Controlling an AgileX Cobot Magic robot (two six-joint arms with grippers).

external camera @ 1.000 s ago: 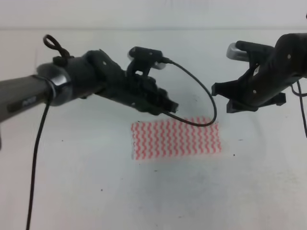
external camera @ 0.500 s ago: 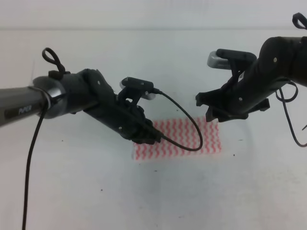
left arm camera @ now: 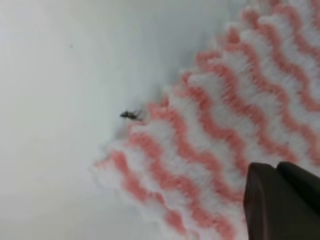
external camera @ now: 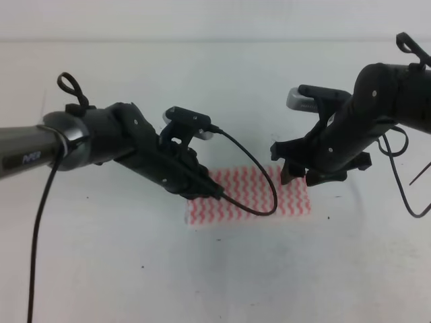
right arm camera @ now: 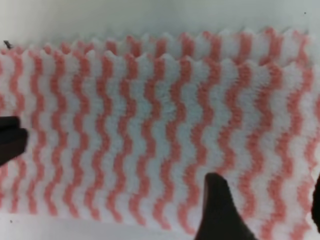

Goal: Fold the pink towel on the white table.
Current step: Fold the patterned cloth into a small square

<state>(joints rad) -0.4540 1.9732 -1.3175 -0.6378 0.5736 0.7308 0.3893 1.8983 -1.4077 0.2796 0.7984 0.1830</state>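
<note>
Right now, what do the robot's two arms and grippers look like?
Both arms are matte black with angular, blocky grippers. The left arm has a silver-grey sleeve with small white lettering too blurred to read, a looped black cable, and a wrist camera with a trailing wire. The right arm carries a silver-capped camera and loose black cables.

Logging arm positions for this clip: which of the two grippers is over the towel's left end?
The left gripper, reaching in from the left side. The right gripper hangs over the pink towel's right end instead.
</note>
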